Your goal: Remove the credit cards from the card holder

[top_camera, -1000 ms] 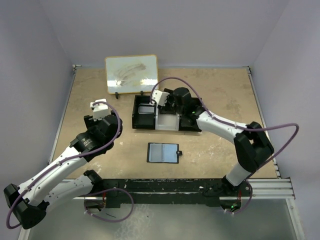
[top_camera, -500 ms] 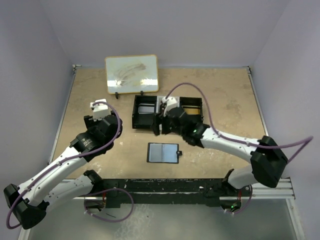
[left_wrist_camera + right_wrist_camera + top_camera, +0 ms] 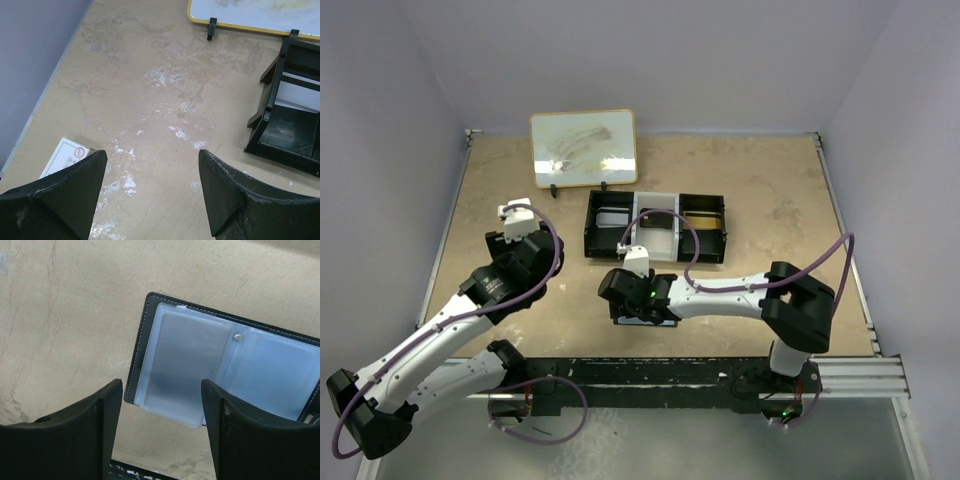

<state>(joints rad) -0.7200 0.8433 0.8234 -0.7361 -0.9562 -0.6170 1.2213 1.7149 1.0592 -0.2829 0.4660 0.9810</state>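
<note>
The card holder (image 3: 200,360) lies open and flat on the table, a black wallet with blue-grey clear sleeves and a snap dot in the middle. I cannot make out a credit card in the sleeves. My right gripper (image 3: 161,390) hovers open over its left near corner, with nothing between the fingers. From above, the right wrist (image 3: 632,288) covers most of the holder. My left gripper (image 3: 152,160) is open over bare table far to the left of it.
A black-and-white three-compartment tray (image 3: 588,228) stands behind the holder, with something grey flat in its left bin and something gold in its right bin. A small whiteboard (image 3: 583,147) leans at the back. A white printed label (image 3: 65,156) lies by the left finger.
My right arm has swung from the tray back toward the near edge and now hangs over the card holder. The left arm has not moved.
</note>
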